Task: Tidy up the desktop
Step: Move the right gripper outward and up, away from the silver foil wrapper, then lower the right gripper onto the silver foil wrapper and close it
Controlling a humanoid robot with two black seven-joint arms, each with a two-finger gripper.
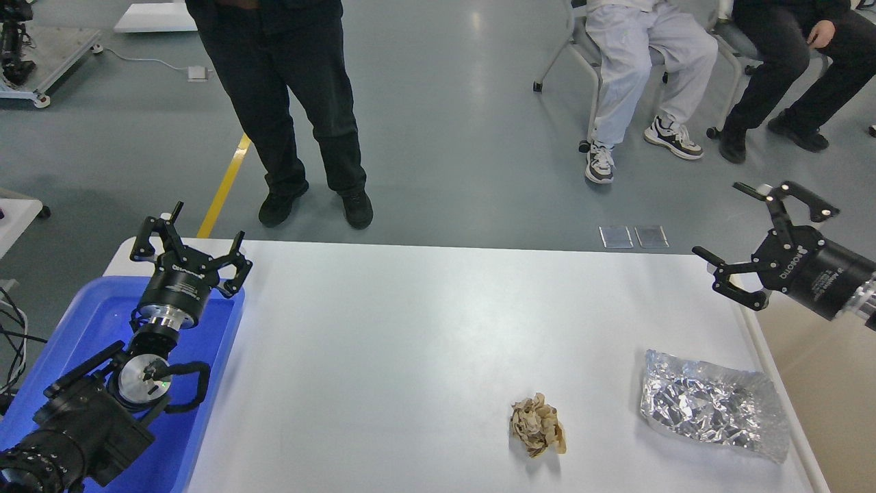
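The white desktop [424,329] fills the middle of the head view. A crumpled brown paper ball [538,424] lies on it at the front, right of centre. A crinkled silver foil bag [712,404] lies flat near the front right edge. My left gripper [190,237] is open and empty above the far end of the blue tray [212,356]. My right gripper [742,220] is open and empty, raised over the desktop's far right edge, well back from the foil bag.
The beige bin [821,383] stands just off the desktop's right edge. A person in black stands [287,103] behind the far edge. Two people sit on chairs [643,61] at the back right.
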